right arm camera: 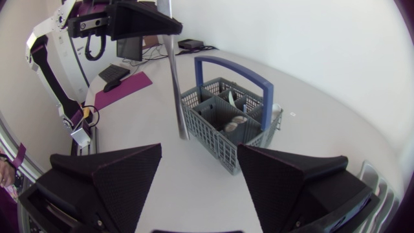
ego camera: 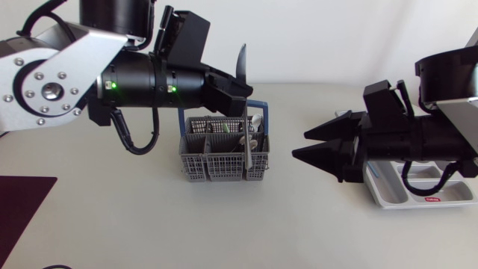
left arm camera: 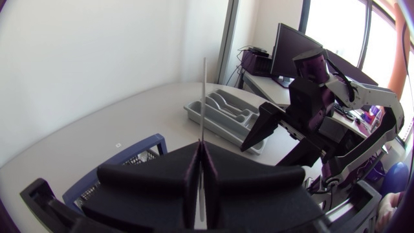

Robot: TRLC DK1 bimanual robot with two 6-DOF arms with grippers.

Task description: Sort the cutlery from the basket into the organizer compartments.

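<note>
My left gripper [ego camera: 233, 91] is shut on a silver knife [ego camera: 242, 66], which it holds upright above the grey basket [ego camera: 196, 161] with the blue handle. The left wrist view has the knife [left arm camera: 204, 97] edge-on between the closed fingers [left arm camera: 223, 171]. More cutlery stands in the basket's compartments. My right gripper [ego camera: 301, 145] hangs open to the right of the basket, its fingers [right arm camera: 103, 175] wide apart and bare. From it I see the basket [right arm camera: 226, 123] and the hanging knife [right arm camera: 176, 84] ahead. The grey organizer [ego camera: 422, 196] lies under my right arm.
A dark purple mat [ego camera: 22, 205] lies at the table's front left corner. Bare table surface stretches in front of the basket and between it and the organizer [left arm camera: 226, 116].
</note>
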